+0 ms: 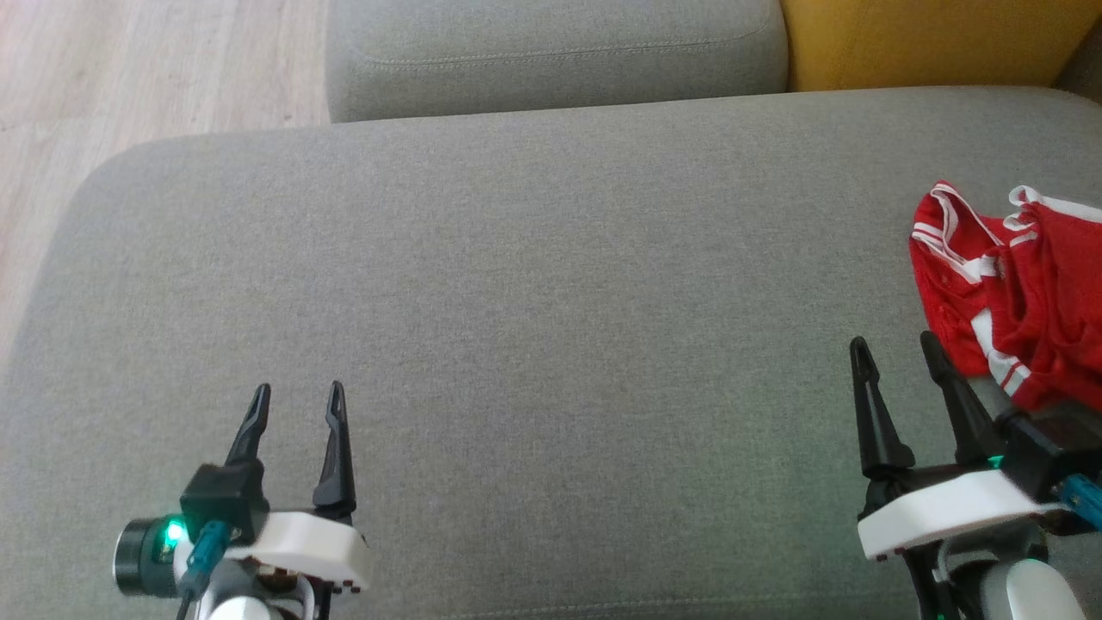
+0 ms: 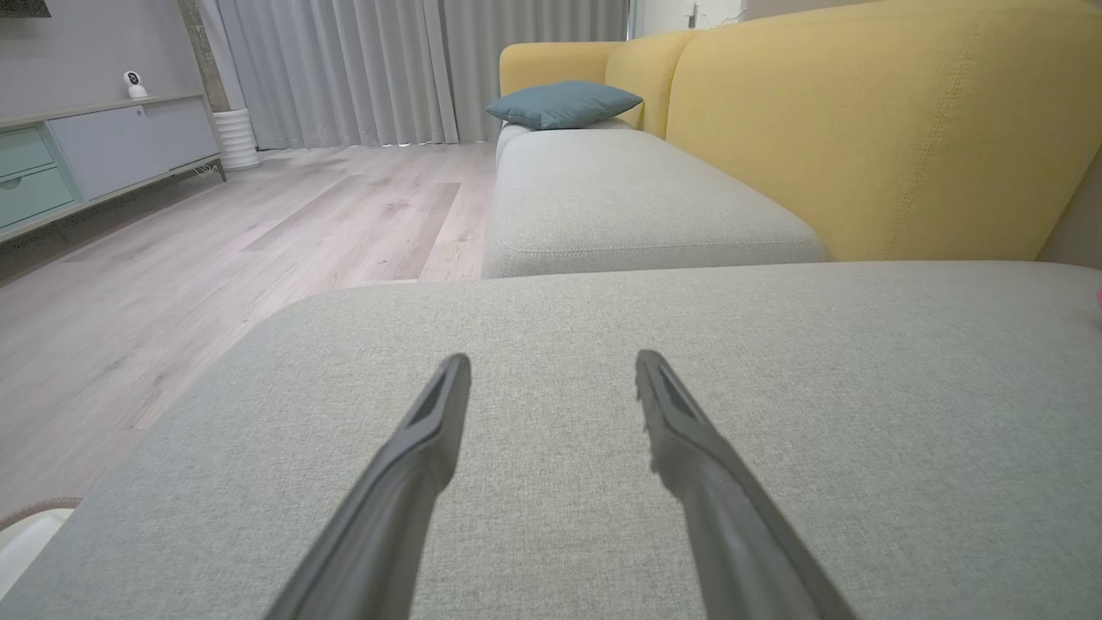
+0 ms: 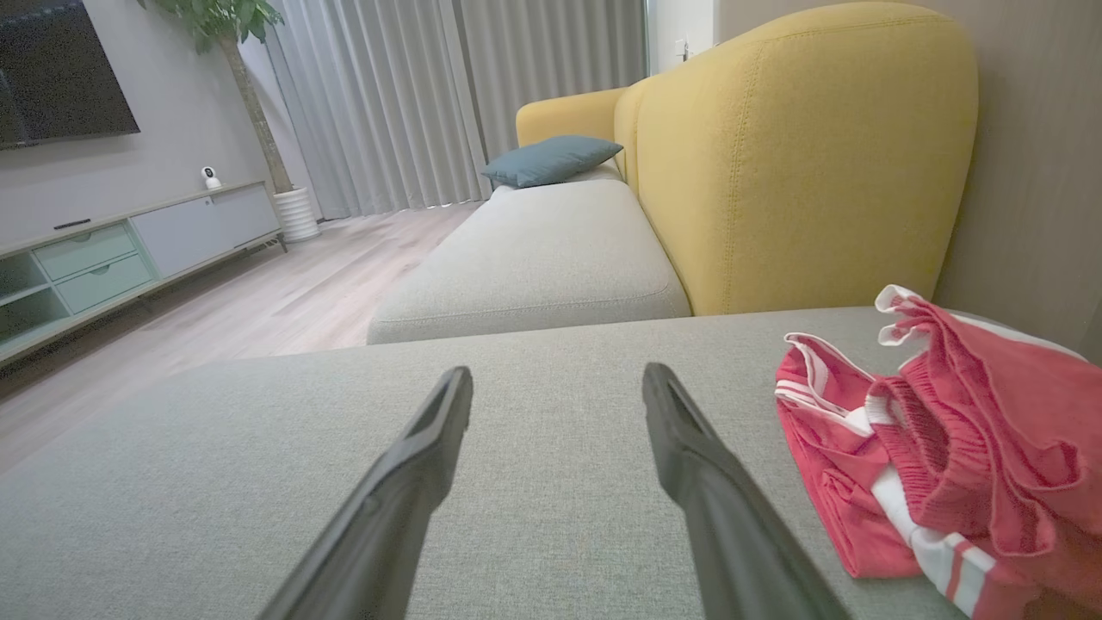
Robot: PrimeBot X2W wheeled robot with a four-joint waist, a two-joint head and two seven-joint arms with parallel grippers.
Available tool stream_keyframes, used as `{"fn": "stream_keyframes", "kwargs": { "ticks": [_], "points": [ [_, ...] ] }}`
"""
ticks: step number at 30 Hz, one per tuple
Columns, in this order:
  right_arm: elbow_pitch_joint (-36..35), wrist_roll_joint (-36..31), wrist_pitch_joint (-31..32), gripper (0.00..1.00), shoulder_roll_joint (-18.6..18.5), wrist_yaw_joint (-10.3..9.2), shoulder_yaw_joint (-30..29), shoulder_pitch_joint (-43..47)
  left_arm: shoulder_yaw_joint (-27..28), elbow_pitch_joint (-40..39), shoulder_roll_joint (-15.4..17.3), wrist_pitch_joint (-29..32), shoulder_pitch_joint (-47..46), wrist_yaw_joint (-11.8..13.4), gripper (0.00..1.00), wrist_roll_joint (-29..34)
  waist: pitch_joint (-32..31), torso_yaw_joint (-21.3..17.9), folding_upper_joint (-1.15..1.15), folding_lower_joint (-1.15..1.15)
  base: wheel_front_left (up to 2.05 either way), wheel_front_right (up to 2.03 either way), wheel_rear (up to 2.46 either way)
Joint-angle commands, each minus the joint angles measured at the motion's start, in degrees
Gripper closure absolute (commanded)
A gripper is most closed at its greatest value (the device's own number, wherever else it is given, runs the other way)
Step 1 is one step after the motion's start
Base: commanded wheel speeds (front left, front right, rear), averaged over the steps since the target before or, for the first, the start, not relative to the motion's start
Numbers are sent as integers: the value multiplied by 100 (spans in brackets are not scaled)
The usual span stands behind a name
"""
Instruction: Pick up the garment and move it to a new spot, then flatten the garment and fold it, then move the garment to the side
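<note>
On the right end of the grey seat: the garment (image 1: 1016, 293) lies in a crumpled red heap, thin soft cloth with white stripes, white edging and a gathered ribbed band; its far side runs past the head view's right edge.
Seat cushion (image 1: 551, 284): broad and flat with rounded corners, covered in a fine grey woven fabric.
Right gripper (image 1: 894, 341): open, its two long, dark, tapering fingers spread with nothing between them. It is held over the seat just left of the garment, and the right wrist view shows a strip of bare cushion between the nearer finger and the cloth.
Left gripper (image 1: 298, 389): open and empty, its fingers parted over bare cushion at the lower left, well apart from the garment.
Beyond the seat: a second grey cushion (image 1: 551, 52) with a stitched seam butts against it, and a yellow upholstered backrest (image 1: 930, 43) rises behind the garment's end.
Farther off: a teal pillow (image 2: 564, 103) lies on the far cushion.
Room: pale wood-plank floor (image 1: 129, 86), grey pleated curtains (image 2: 387, 69), and a low sideboard (image 2: 86, 155) with mint-green drawers carrying a small white camera (image 2: 133, 83).
</note>
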Motion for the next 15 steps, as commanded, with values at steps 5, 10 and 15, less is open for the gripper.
{"fn": "stream_keyframes", "kwargs": {
  "ticks": [5, 10, 15],
  "points": [
    [112, 18, -3, 100, 0, 0, -5, 5, -25, 97, -15, 43, 7, -2, 100, -5, 11, 9, 0, 0, 0, 0, 0],
    [242, 298, -9, 100, -11, 1, 5, 7, 22, 171, -54, 79, 31, -54, 100, -276, 9, 11, 0, 0, 0, 0, 0],
    [300, 585, -3, 100, -33, 1, 2, -35, 87, 202, -64, 127, 0, -126, 100, -551, 5, 12, 0, 0, 0, 0, 0]
  ]
}}
